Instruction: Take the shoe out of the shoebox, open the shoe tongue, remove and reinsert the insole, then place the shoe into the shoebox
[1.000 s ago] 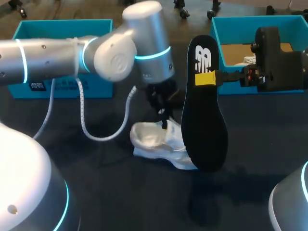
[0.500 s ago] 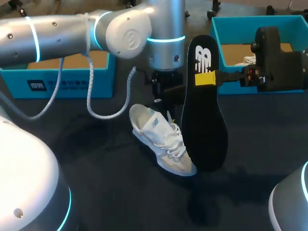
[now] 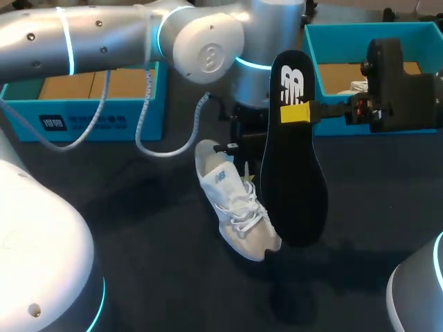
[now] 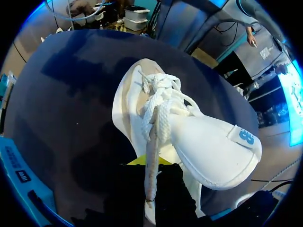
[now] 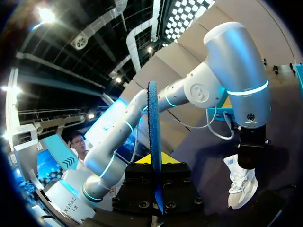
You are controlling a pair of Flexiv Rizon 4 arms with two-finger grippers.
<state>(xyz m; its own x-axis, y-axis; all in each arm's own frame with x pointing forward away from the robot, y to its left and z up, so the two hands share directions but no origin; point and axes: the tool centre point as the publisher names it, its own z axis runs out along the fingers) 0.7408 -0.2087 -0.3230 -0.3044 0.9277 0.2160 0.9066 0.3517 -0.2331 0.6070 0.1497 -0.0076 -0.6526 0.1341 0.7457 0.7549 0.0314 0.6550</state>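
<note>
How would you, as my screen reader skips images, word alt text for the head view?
The right gripper holds a black insole upright over a dark table; beside it the left gripper grips a white sneaker by its heel. Two teal shoeboxes stand behind.

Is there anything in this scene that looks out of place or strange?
Nothing is spilled or damaged. The black insole is outside the white shoe, held upright in the air by the right gripper, which suits the task. The edge of the shoe's upper is pinched in the left gripper.
</note>
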